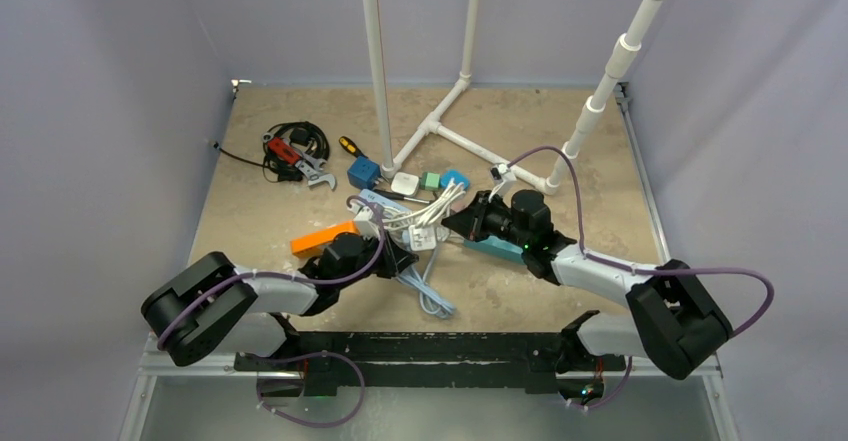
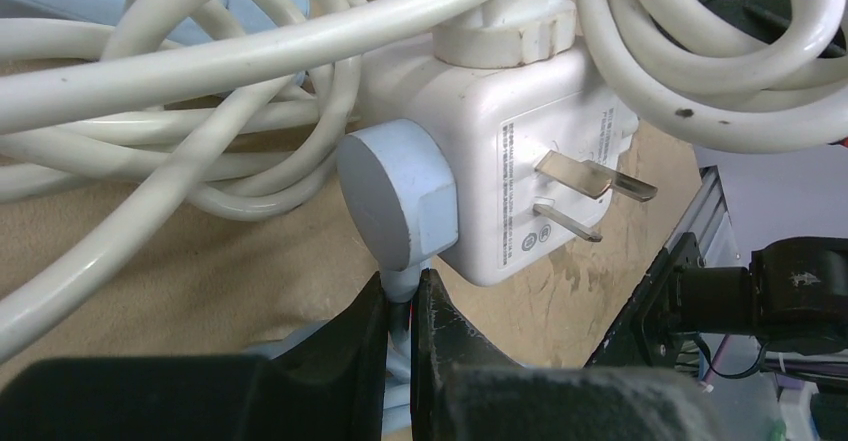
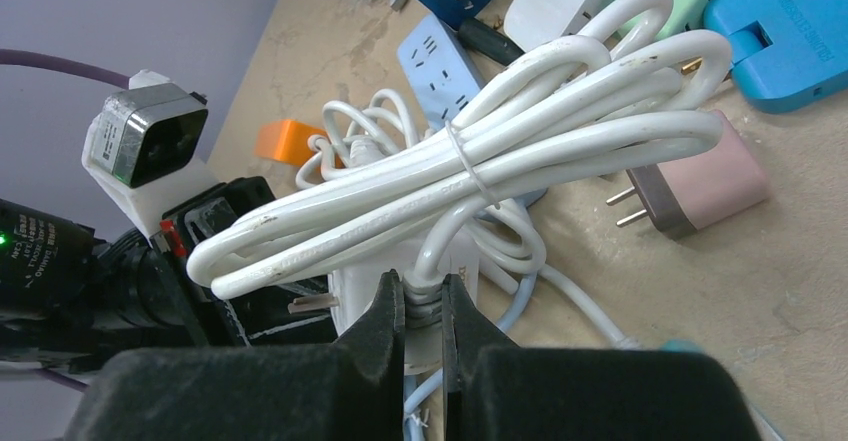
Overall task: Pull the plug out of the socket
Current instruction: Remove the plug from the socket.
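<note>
**DESK:** What's in the frame, by count?

**ARM:** Two claws, both mine. One pale blue plug (image 2: pixel 400 196) is seated in one white socket (image 2: pixel 510 151), which shows three bare metal prongs (image 2: pixel 590 181). There is one bundle of white cord (image 3: pixel 470 171), tied once at the middle. Around them on the table (image 1: pixel 250 226) lie one pink charger (image 3: pixel 700 186), one orange block (image 3: pixel 285 141) and one pale blue power strip (image 3: pixel 440 56).

**DESK:** And the claws?

**ARM:** My left claw (image 2: pixel 402 296) is pressed nearly together, its fingers nipping the plug's thin neck just under the round head. My right claw (image 3: pixel 423 296) is squeezed to a slit too. It pinches the ribbed neck of the white cord where the cord runs into the socket.

**DESK:** Where does the plug sit relative to them?

**ARM:** It is directly above my left fingertips and touching them. Its head lies flat against the socket's side face, and its own pins are hidden inside. Seen from overhead, the two claws face each other across the socket, the left one at its near-left side and the right one at its right.
</note>
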Motion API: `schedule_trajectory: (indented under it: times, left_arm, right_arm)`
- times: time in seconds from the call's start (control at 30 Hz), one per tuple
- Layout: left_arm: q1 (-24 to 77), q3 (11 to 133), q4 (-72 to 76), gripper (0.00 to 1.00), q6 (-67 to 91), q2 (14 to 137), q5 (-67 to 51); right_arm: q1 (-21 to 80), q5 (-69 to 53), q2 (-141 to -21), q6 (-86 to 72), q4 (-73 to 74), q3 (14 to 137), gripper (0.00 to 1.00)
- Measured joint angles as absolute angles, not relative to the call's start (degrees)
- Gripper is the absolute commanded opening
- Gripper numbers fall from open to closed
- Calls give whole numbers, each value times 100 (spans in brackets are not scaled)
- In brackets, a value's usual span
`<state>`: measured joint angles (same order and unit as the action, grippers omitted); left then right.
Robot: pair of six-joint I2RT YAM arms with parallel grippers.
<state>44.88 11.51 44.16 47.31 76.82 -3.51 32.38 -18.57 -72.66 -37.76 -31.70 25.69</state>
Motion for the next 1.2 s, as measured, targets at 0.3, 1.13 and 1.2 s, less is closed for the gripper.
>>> schedule_trajectory:
  times: [0.3,1.13,1.2]
  left_arm:
    - [4475,1413,4084,0,4674,7767,-392]
    - [4759,2058,2652,0,3260,7518,-19]
    - [4722,1994,2650,0,3387,7500,-134]
  right_arm:
    - [3339,-1511,-6731,-3977,-3183,2176,0]
    - [3336,-1531,-7015,-3308,-2226,3083,11]
    - [3336,-1656,-7113,-3361,-2617,2897,19]
